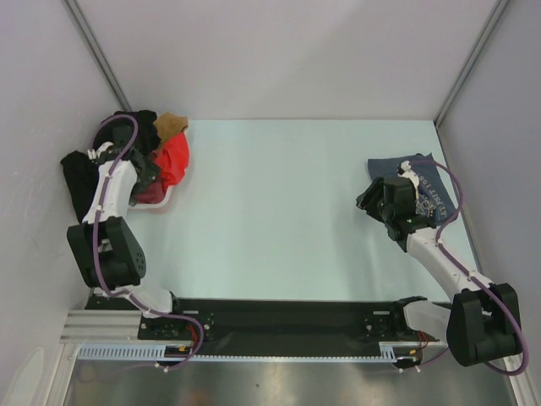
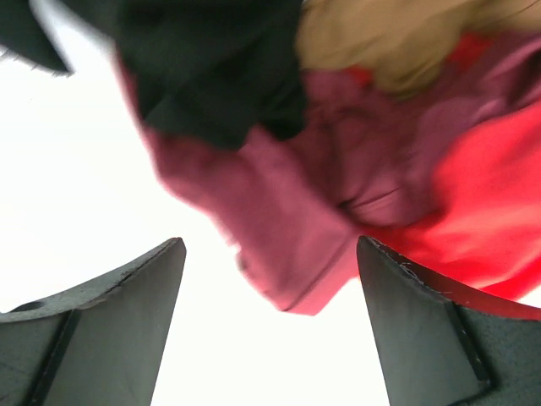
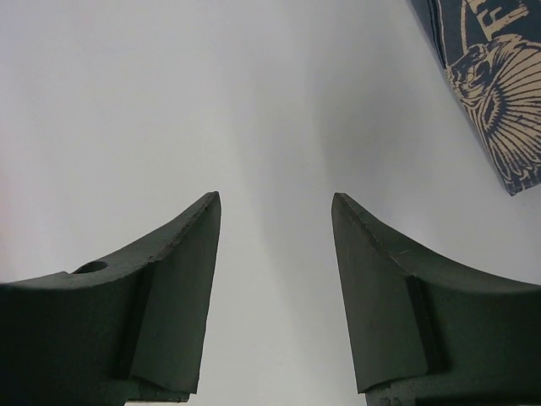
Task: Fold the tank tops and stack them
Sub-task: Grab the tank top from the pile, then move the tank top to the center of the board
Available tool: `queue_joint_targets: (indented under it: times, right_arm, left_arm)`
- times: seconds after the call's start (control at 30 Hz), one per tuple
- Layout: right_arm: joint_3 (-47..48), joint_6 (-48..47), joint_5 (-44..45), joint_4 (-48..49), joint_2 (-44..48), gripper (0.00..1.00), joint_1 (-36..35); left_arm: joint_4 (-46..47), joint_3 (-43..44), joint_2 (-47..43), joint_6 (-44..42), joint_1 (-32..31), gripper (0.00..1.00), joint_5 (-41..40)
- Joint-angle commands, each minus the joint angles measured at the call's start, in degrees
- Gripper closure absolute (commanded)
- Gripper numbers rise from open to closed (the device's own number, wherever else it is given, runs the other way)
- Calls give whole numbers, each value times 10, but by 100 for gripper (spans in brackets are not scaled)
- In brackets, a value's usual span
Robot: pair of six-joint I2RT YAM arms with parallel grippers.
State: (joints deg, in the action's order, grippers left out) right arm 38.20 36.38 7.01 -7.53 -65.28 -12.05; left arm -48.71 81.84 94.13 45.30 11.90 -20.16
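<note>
The slate blue-grey tank top (image 1: 427, 193) with a pale chest print lies folded at the table's right edge; its corner shows in the right wrist view (image 3: 499, 85). My right gripper (image 1: 369, 200) is open and empty (image 3: 275, 199), just left of that top, over bare table. The dark maroon tank top (image 2: 279, 228) lies in a heap of clothes at the far left; only a bit of it shows from above (image 1: 150, 194). My left gripper (image 1: 149, 176) is open (image 2: 270, 247), low over the heap, with a maroon fold hanging between its fingers, not gripped.
The heap also holds a bright orange-red garment (image 1: 174, 156), black clothes (image 1: 80, 173) and a tan piece (image 1: 172, 124). They also show in the left wrist view: orange-red (image 2: 486, 220), black (image 2: 211, 76), tan (image 2: 397, 42). Grey walls enclose the table on three sides.
</note>
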Motion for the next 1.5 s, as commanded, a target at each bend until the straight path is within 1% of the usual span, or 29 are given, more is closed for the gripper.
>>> queue_joint_targets:
  times: [0.0, 0.07, 0.13, 0.2, 0.23, 0.27, 0.37, 0.43, 0.53, 0.57, 0.67, 0.7, 0.8, 0.83, 0.9, 0.97, 1.0, 1.03, 1.1, 1.2, 1.3, 1.37, 1.4, 1.43, 1.47]
  right_arm:
    - [2, 4, -8, 25, -8, 40, -3]
    - [5, 4, -9, 24, -14, 41, -3]
    - [6, 4, -9, 22, -14, 41, -4]
    - [5, 3, -7, 22, -11, 41, -3]
    - [4, 2, -7, 22, -11, 41, -3]
    - [4, 1, -9, 21, -8, 41, -4]
    - [4, 0, -5, 19, -6, 41, -3]
    - [3, -1, -4, 16, -6, 41, -2]
    - [3, -1, -5, 17, -6, 41, -2]
    - [3, -1, -5, 18, -7, 41, -2]
    - [2, -1, -8, 20, -12, 41, -2]
    - [3, -1, -9, 21, -13, 41, -2]
    - [3, -1, -9, 22, -16, 41, -1]
    - [4, 0, -9, 22, -18, 41, -2]
    - [3, -3, -8, 22, -19, 41, -2]
    - [4, -3, -8, 22, -20, 41, -2]
    - [4, -3, -8, 22, -20, 41, -2]
    - [3, -2, -6, 23, -20, 41, -2]
    - [4, -3, -7, 23, -21, 41, -2]
    - [4, -3, -6, 23, -25, 41, -2]
    - [3, -4, -9, 24, -28, 41, -2]
    - [4, -5, -11, 27, -28, 41, -2]
    - [4, -5, -11, 28, -31, 41, -2]
    - [5, -5, -11, 28, -32, 41, -2]
    - [4, -5, -11, 28, -34, 41, -2]
  left_arm:
    - [11, -59, -64, 18, 0, 12, -11]
    - [38, -77, -78, 18, 0, 13, -10]
    - [40, -79, -67, 22, 0, 16, -11]
    - [40, -71, -54, 24, 1, 31, -1]
    - [42, -70, -44, 25, 1, 39, 5]
    - [50, -70, -40, 28, 2, 58, 8]
    - [58, -70, -44, 36, 3, 100, 20]
    - [59, -65, -56, 35, 2, 100, 16]
    - [54, -56, -100, 31, 1, 100, -2]
    - [50, -50, -130, 29, 1, 100, -6]
    - [48, -25, -182, 20, 2, 100, -14]
    - [54, -16, -224, 17, 1, 100, -15]
    - [102, -10, -296, 8, 1, 100, -10]
    - [136, -10, -340, 6, 1, 100, -8]
    - [160, 9, -376, -6, 1, 100, 0]
    - [144, 50, -386, -15, 1, 100, -1]
    - [133, 93, -386, -16, 2, 100, 3]
    - [120, 111, -385, -18, 2, 100, 4]
    - [121, 139, -390, -19, 1, 100, 6]
    - [135, 150, -414, -18, 1, 100, 5]
    - [145, 160, -434, -14, 1, 100, 27]
    - [178, 154, -449, -9, 1, 100, 70]
    - [199, 137, -468, -9, 1, 100, 91]
    - [239, 128, -476, 0, 1, 100, 111]
    - [255, 119, -483, 7, 1, 100, 155]
